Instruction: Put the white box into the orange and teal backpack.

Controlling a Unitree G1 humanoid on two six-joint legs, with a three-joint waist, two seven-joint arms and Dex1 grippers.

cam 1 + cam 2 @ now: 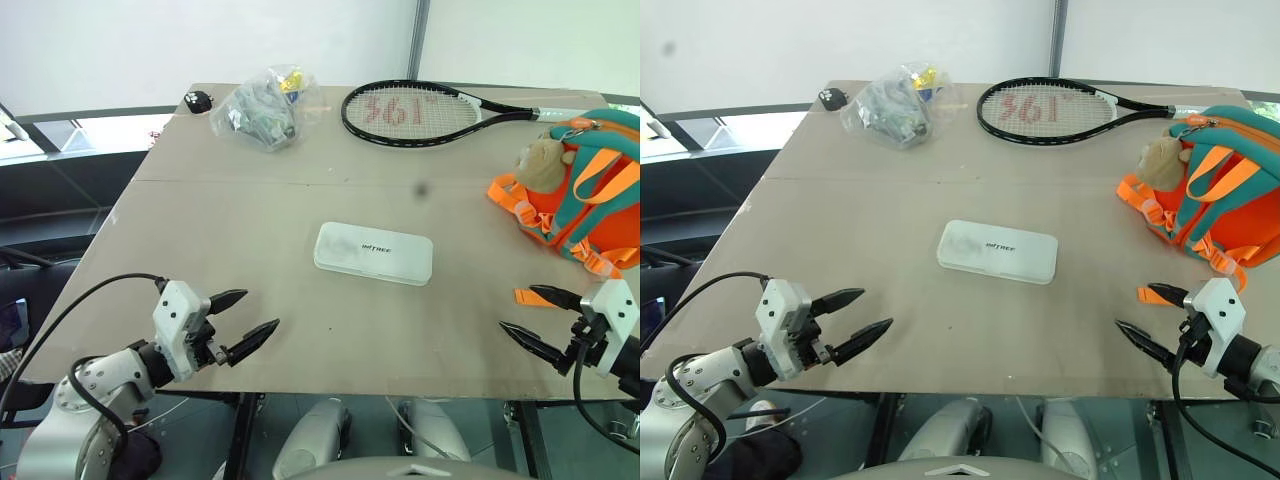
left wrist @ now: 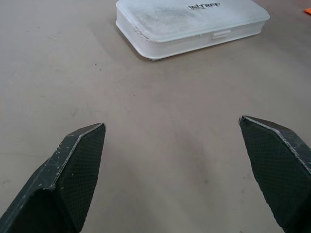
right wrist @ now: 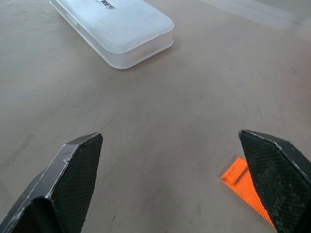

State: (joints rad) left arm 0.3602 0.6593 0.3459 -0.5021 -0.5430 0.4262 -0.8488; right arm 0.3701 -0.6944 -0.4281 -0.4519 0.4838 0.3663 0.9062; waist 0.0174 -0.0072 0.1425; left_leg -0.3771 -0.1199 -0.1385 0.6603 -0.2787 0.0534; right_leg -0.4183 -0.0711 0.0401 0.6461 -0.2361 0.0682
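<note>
Both grippers, left (image 1: 246, 322) and right (image 1: 538, 321), gape wide and empty near the table (image 1: 200, 220) edge. Between them, well apart, lies the white box (image 1: 373, 253), flat and free to grasp. The backpack (image 1: 585, 190) waits at the right.

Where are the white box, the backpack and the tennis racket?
white box (image 1: 373, 253), left eye view, middle of its lid.
backpack (image 1: 600, 215), left eye view, orange body.
tennis racket (image 1: 410, 113), left eye view, strings.

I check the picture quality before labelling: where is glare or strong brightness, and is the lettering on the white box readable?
Left eye view: the far background behind the table is bright white, washed out. Left wrist view: the white box is evenly lit and its dark lettering is readable. Right wrist view: the lettering is cut by the edge.
</note>
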